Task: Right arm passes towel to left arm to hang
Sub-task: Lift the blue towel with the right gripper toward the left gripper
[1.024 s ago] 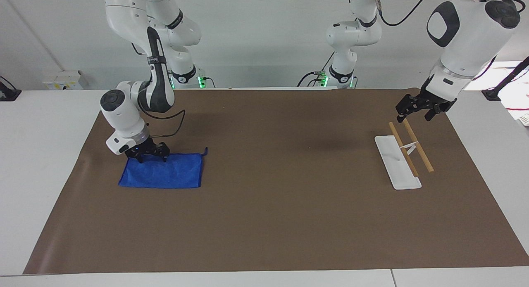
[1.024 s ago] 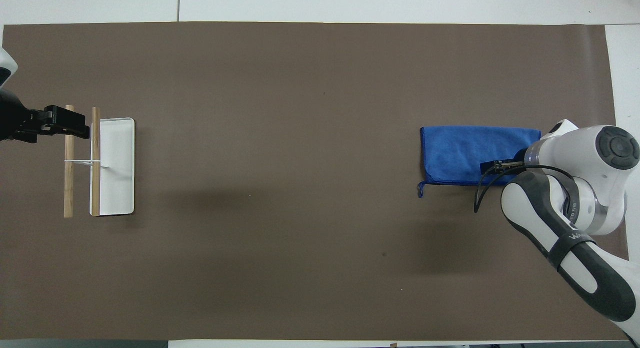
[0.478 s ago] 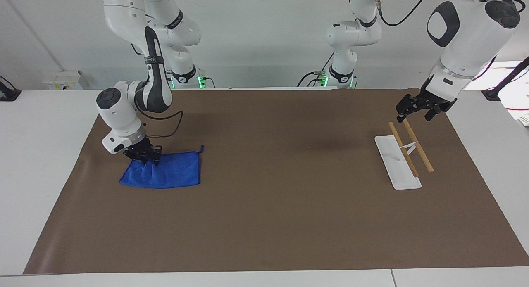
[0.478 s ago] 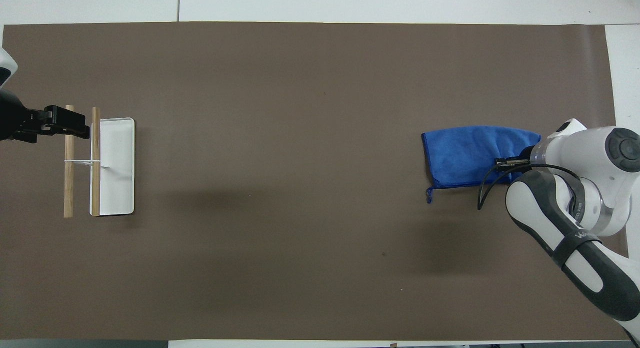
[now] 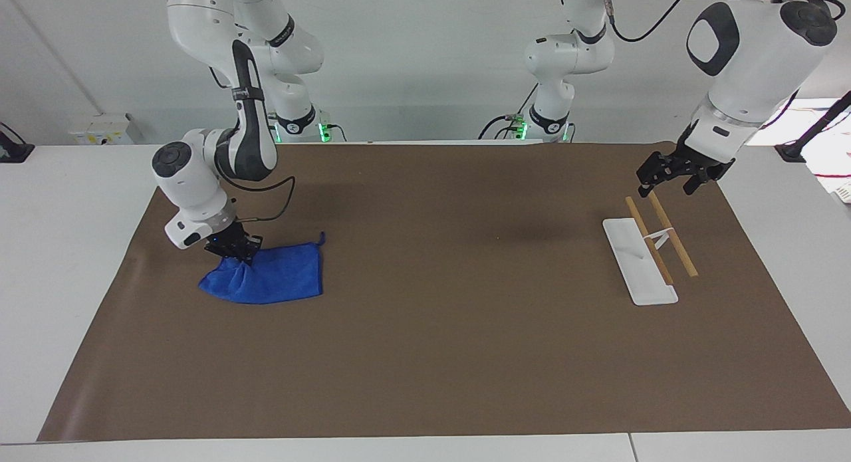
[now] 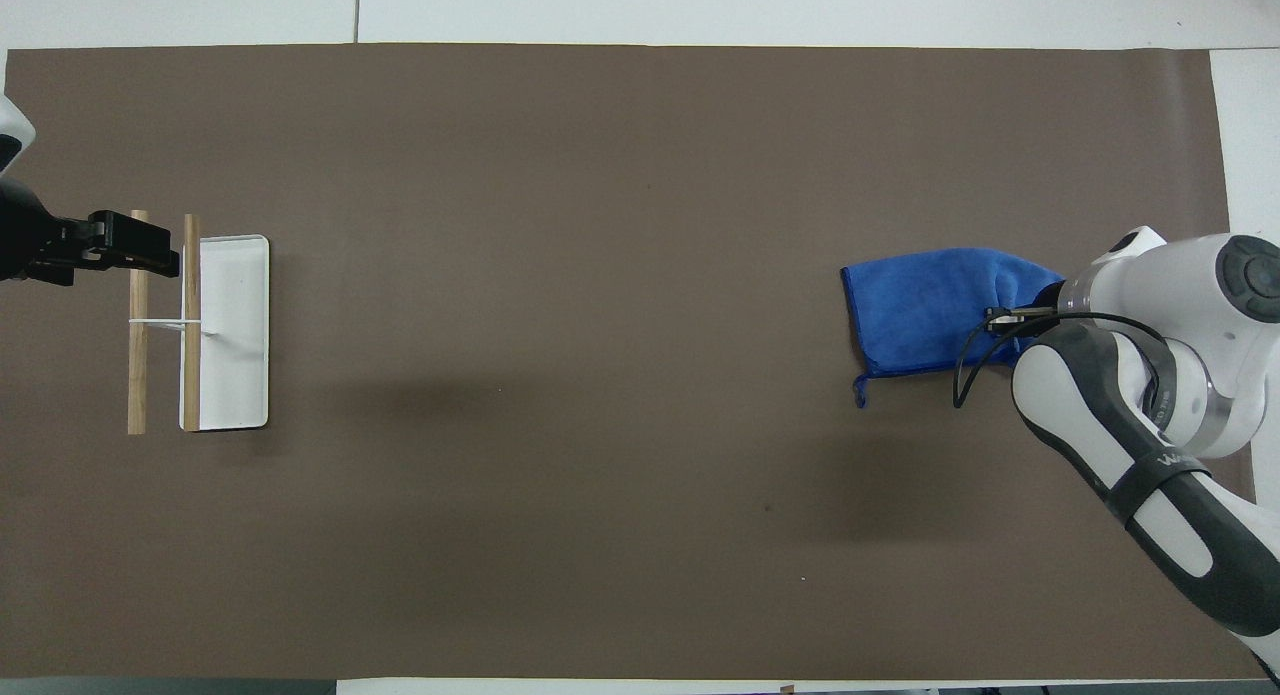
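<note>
The blue towel (image 5: 276, 280) (image 6: 930, 310) lies toward the right arm's end of the mat, bunched at one edge, its loop tab (image 5: 322, 237) at a corner. My right gripper (image 5: 234, 252) is shut on that gathered edge; the towel still rests on the mat. My left gripper (image 5: 670, 176) (image 6: 128, 249) hovers over the wooden bars of the towel rack (image 5: 655, 239) (image 6: 190, 320) at the left arm's end and waits.
The rack has a white base tray (image 5: 635, 266) (image 6: 235, 330) and two wooden bars (image 5: 675, 239) on a thin white support. A brown mat (image 5: 425, 355) covers the table.
My right gripper has shut on the towel's edge, bunching the cloth. The left arm has not moved.
</note>
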{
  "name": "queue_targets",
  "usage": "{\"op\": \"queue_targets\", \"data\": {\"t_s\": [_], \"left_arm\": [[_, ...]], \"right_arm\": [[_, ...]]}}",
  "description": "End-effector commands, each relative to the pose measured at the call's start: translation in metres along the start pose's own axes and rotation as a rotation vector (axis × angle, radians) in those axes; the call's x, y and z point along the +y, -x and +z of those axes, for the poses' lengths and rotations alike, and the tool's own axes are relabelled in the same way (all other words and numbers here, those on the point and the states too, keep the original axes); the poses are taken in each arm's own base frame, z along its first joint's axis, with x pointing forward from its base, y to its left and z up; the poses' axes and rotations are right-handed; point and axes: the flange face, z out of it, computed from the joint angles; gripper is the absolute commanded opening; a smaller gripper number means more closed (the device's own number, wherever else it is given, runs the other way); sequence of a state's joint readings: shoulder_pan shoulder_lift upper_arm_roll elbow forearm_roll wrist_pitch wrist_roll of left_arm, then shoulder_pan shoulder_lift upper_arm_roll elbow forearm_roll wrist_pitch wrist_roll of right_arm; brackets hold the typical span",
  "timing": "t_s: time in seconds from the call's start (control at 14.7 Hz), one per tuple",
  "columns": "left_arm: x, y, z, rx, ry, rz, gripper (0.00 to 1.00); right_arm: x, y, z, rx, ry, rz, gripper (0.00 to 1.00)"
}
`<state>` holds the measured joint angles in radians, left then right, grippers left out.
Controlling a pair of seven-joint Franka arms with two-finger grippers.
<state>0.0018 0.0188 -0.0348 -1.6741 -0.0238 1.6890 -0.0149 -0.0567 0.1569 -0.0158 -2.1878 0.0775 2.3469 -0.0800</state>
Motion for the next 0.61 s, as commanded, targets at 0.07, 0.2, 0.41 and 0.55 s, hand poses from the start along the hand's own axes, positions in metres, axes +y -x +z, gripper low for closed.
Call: {"op": "queue_targets", "data": {"t_s": [0.07, 0.2, 0.41, 0.55], "left_arm": [[-0.003, 0.004, -0.001, 0.003, -0.018, 0.010, 1.00], [-0.003, 0.004, 0.000, 0.001, -0.018, 0.009, 1.00], [-0.003, 0.004, -0.001, 0.003, -0.018, 0.010, 1.00], [-0.003, 0.004, -0.001, 0.003, -0.018, 0.009, 1.00]], "right_arm": [[-0.027, -0.032, -0.062, -0.021, -0.033, 0.038, 0.00], [-0.050, -0.044, -0.100, -0.034, -0.039, 0.071, 0.00], [-0.108, -0.056, -0.156, -0.036, -0.104, 0.171, 0.00], [-0.133, -0.058, -0.178, -0.027, -0.201, 0.267, 0.00]]}}
